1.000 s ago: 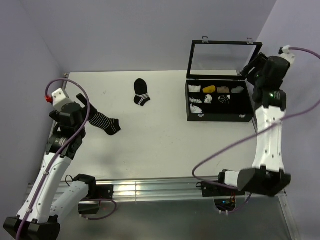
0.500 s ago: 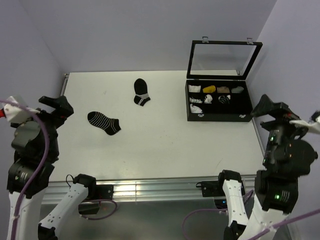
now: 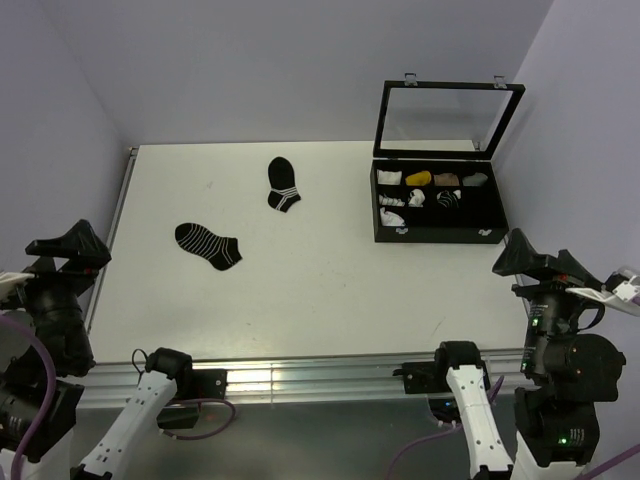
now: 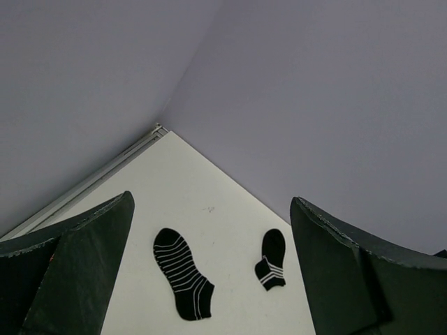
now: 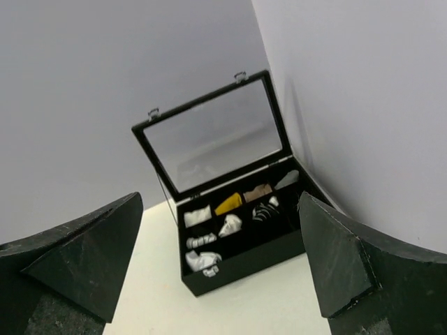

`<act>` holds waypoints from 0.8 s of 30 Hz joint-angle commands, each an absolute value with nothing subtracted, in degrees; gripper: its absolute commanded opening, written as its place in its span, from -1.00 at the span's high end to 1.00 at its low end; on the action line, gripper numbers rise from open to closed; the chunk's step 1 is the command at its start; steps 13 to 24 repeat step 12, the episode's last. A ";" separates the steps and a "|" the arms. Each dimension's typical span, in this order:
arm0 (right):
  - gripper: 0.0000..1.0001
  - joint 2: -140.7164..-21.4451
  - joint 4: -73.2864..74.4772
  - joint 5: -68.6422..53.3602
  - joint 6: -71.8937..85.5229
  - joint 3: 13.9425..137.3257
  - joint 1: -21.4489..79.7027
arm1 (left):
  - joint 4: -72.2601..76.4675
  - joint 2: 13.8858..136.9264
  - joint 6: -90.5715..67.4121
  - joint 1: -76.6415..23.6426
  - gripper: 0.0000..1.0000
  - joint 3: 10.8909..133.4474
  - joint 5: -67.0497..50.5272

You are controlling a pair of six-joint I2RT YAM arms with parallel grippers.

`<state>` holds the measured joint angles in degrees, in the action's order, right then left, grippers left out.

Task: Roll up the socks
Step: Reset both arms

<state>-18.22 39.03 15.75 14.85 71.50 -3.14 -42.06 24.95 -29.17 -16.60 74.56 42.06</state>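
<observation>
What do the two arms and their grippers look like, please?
The left arm and right arm have white links and black joint housings. A purple cable runs along each. The left gripper and right gripper have broad, dark, wedge-shaped fingers. Small green lights glow on the right arm.

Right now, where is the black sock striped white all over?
From above, the black sock with thin white stripes lies left of centre on the white table, left of and nearer than the black white-banded sock.

2 white arms [image 3: 125, 425], blk grippers [image 4: 211, 199], purple cables [image 3: 44, 362].
</observation>
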 commanded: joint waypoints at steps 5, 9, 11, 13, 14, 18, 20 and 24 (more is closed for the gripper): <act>-1.00 -13.37 36.83 22.40 10.11 67.51 4.13 | -42.19 22.85 -29.27 -16.79 -0.99 72.16 46.93; -1.00 -12.57 36.12 23.64 8.97 66.18 6.06 | -41.75 23.55 -30.41 -16.79 -0.99 71.28 46.32; -1.00 -12.31 35.69 24.17 8.70 65.83 6.59 | -40.96 23.73 -30.50 -16.79 -0.99 71.02 45.62; -1.00 -12.22 35.42 24.26 8.44 65.66 6.85 | -40.70 23.82 -30.76 -16.79 -0.99 70.93 45.35; -1.00 -12.22 35.42 24.26 8.44 65.66 6.85 | -40.70 23.82 -30.76 -16.79 -0.99 70.93 45.35; -1.00 -12.22 35.42 24.26 8.44 65.66 6.85 | -40.70 23.82 -30.76 -16.79 -0.99 70.93 45.35; -1.00 -12.22 35.42 24.26 8.44 65.66 6.85 | -40.70 23.82 -30.76 -16.79 -0.99 70.93 45.35; -1.00 -12.22 35.42 24.26 8.44 65.66 6.85 | -40.70 23.82 -30.76 -16.79 -0.99 70.93 45.35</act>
